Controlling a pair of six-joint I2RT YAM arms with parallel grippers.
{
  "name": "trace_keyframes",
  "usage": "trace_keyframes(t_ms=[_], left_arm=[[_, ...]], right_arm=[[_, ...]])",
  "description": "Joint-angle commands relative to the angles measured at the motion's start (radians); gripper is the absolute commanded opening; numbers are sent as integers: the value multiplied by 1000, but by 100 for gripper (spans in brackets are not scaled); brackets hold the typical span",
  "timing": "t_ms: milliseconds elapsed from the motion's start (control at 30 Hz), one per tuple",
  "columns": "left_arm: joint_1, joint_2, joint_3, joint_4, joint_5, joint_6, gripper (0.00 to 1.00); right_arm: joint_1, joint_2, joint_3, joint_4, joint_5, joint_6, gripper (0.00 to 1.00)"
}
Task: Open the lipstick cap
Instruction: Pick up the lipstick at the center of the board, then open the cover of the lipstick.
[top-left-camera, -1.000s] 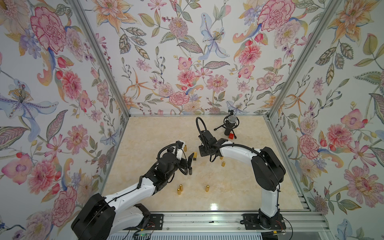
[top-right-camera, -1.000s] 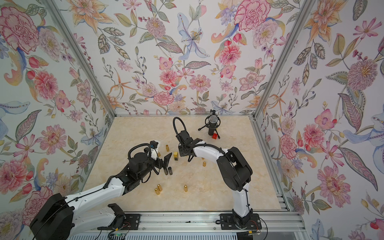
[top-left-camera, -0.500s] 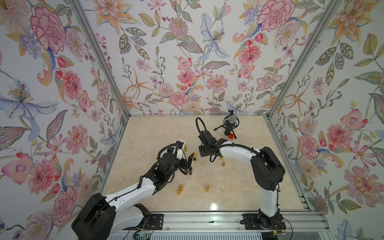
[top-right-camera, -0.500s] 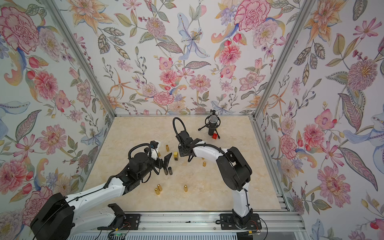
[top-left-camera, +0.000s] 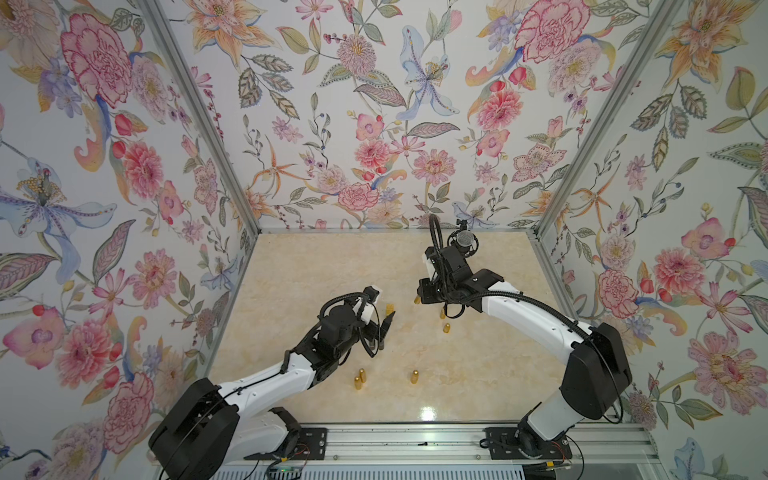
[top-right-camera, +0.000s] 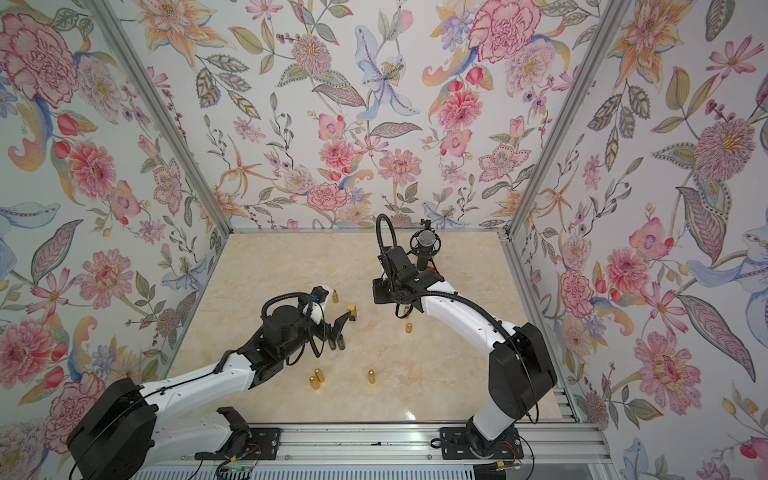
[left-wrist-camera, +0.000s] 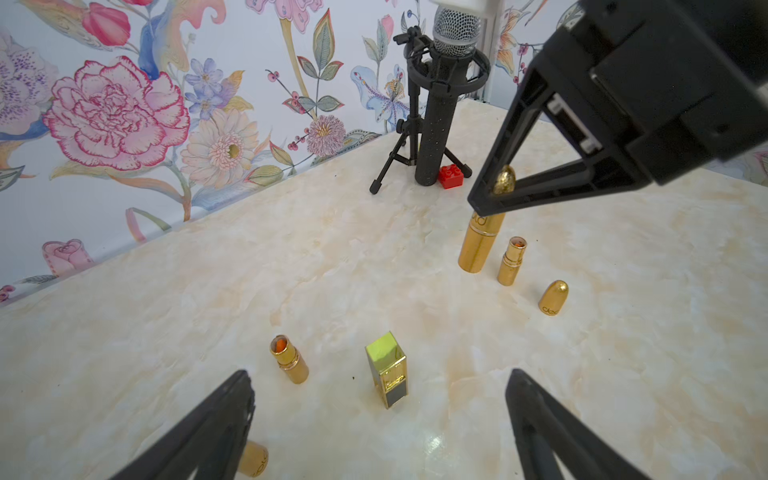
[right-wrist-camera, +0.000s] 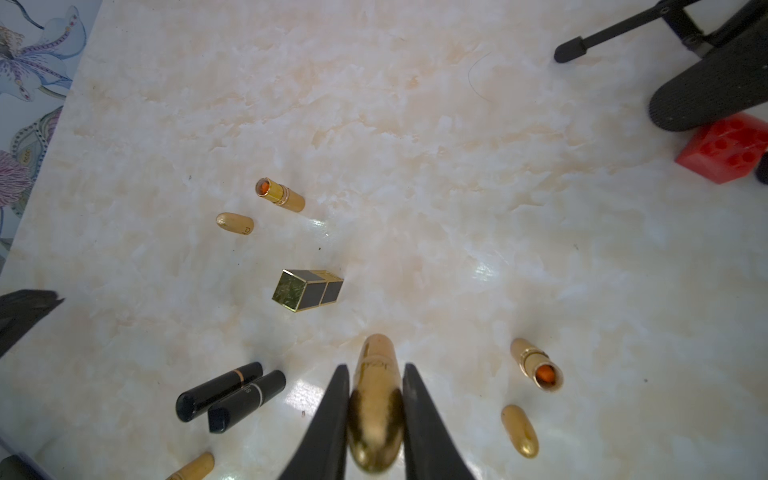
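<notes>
Lipstick (left-wrist-camera: 480, 245) stands on marbled tabletop (left-wrist-camera: 332, 249) amid floral walls (top-left-camera: 374, 124), right tool (right-wrist-camera: 376, 370) clamping it, left tool (left-wrist-camera: 380, 374) wide.

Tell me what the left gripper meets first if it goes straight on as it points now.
Probably the gold bullet lipstick held up in the right gripper, or that gripper's fingers. The square gold-and-black lipstick looks below its line; depth is unclear.

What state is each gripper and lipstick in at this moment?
right gripper, shut on gold bullet lipstick
gold bullet lipstick, capped, upright
left gripper, open, empty
square lipstick, capped, upright
short lipstick near left gripper, uncapped, upright
short lipstick near right gripper, uncapped, upright
black lipsticks, capped, upright
</notes>
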Motion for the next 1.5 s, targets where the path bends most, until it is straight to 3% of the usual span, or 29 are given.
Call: trace_keyframes(t_ms=[0,133,400,867,1000,1267,1467], left_arm=[[-18,58,34,73,134,84,92],[-48,134,85,95,209,108,86],[-53,254,158,131,285,70,68],[-54,252,135,178,306,47,32],[-53,260,131,181,315,44,31],[-54,251,121,172,311,46,38],[-54,243,111,163,302,53,31]], right_arm=[[0,-51,-13,-102,-108,37,24],[7,-94,-19,-114,-188,76,24],[44,-119,-22,-118,-210,103,24],[44,-117,-21,-103,-211,113,24],[41,-124,-22,-96,-213,119,24],[25,-137,-25,-91,-220,125,23],[15,-146,-27,-91,-223,124,23]])
